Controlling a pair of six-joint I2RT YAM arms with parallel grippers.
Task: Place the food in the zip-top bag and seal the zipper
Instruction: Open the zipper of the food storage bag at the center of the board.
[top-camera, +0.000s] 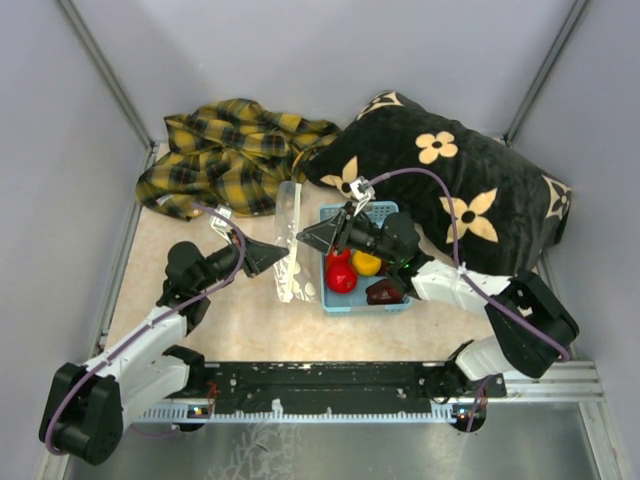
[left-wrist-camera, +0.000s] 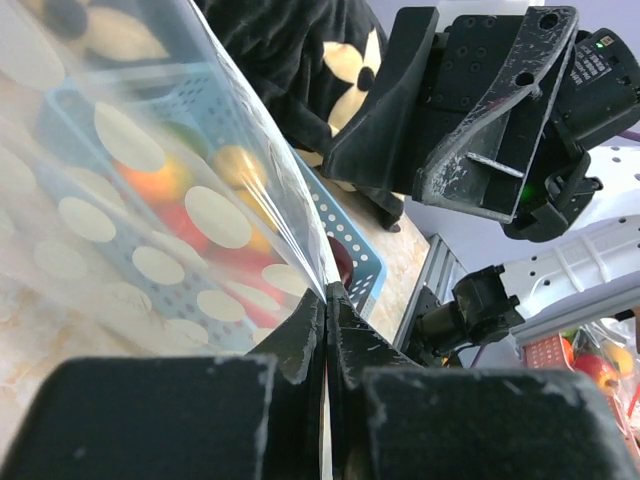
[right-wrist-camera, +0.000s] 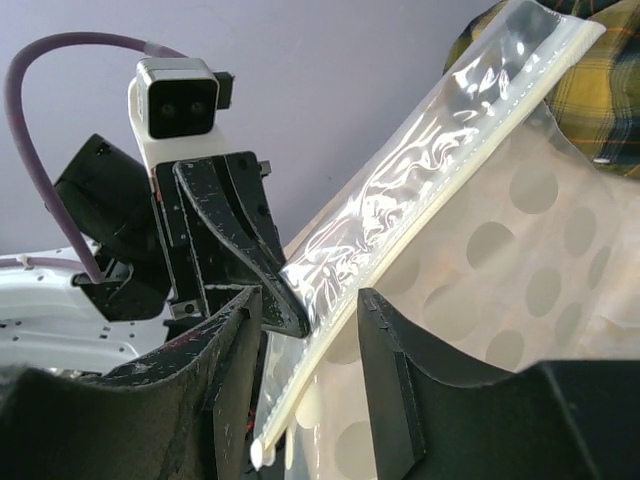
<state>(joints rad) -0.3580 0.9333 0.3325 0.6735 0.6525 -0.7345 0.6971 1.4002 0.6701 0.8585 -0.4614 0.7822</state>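
1. The small clear plastic zip-top bag printed with white dots (top-camera: 288, 235) is standing up off the beige worktop (top-camera: 230, 330). It is hanging between the two arms, just left of the light-blue perforated plastic basket (top-camera: 360, 307).
2. The left fingers (left-wrist-camera: 300, 345) are clenching the bag's thin edge. In the left wrist view the film is running straight into the closed seam between them, and the dotted sheet is fanning up and to the left above them.
3. The right fingers (right-wrist-camera: 395, 370) are standing apart, straddling the zipper (right-wrist-camera: 440, 195), the narrow whitish strip along the bag's mouth. The strip is passing diagonally through the gap between them, and I cannot tell whether either finger is touching it.
4. In the top view the two sets of fingers are facing each other closely across the bag, the left ones on its left side and the right ones over the basket's left edge.
5. The food is lying in the basket, outside the bag: a glossy red toy fruit (top-camera: 340, 277), an orange-yellow one (top-camera: 366, 263) and a dark maroon one (top-camera: 384, 292). The red one is lying just beneath the right fingers.
6. A black pillow with cream flowers (top-camera: 470, 190) and a crumpled yellow plaid cloth (top-camera: 225, 150) are lying behind the basket and bag.
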